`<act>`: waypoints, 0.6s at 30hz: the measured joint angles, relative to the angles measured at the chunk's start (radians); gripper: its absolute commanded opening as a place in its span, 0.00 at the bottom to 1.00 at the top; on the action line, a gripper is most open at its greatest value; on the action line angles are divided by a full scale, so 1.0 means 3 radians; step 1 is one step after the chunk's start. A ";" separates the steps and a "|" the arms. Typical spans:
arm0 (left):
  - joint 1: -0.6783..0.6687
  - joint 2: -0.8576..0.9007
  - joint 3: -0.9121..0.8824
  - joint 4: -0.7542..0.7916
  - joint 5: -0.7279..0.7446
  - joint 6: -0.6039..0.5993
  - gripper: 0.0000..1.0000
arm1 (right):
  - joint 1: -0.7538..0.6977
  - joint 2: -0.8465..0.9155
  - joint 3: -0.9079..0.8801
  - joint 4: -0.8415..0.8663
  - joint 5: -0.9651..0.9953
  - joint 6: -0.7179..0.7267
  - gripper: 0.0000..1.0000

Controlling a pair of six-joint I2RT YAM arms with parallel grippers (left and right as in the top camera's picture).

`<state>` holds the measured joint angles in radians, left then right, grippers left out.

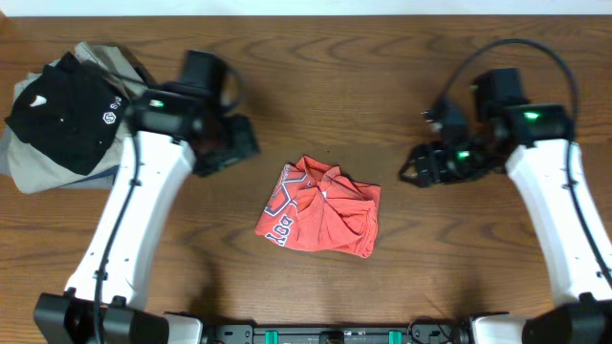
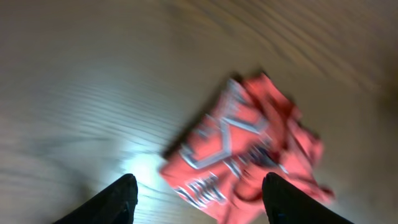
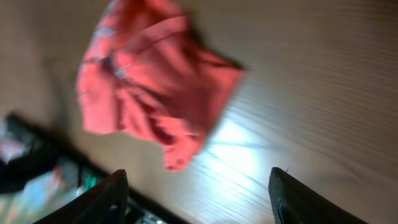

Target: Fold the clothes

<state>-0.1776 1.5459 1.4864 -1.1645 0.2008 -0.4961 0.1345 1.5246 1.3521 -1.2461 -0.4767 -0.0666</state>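
While both wrist views are smeared with blur, I can read the layout well enough from overhead: the coral-red T-shirt point(image 1: 320, 208) lies bunched in a rumpled heap near the middle of the worktop point(image 1: 316, 76), a little toward the front edge, and neither arm touches it. Its white-and-dark lettering shows along the side facing my left arm, but the folds break the letters up and I cannot read them, nor can I find a hem label. My left pincer point(image 1: 229, 143) hangs off the shirt's far-left side, apart from the cloth; from overhead its shape is a dark blur. From the left wrist, only the two dark fingertips point(image 2: 124, 199) show, cut off by the bottom edge, spread wide with nothing between them. My right pincer point(image 1: 416, 167) sits well apart on the other side, and its wrist view likewise shows both fingers point(image 3: 112, 196) splayed and empty, clipped at the frame's bottom. At the far-left corner a black garment point(image 1: 62, 110) lies on top of a khaki-grey garment point(image 1: 38, 172), with the left arm covering part of the pile.
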 measured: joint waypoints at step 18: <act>0.1013 0.0022 0.0000 -0.0253 0.0046 0.0261 0.72 | 0.1537 0.1212 -0.0045 0.1097 -0.0142 0.0649 0.01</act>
<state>0.1265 1.5524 1.4864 -1.2404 0.2146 -0.4179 0.5957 1.8881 1.3388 -0.9169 -0.5194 0.1280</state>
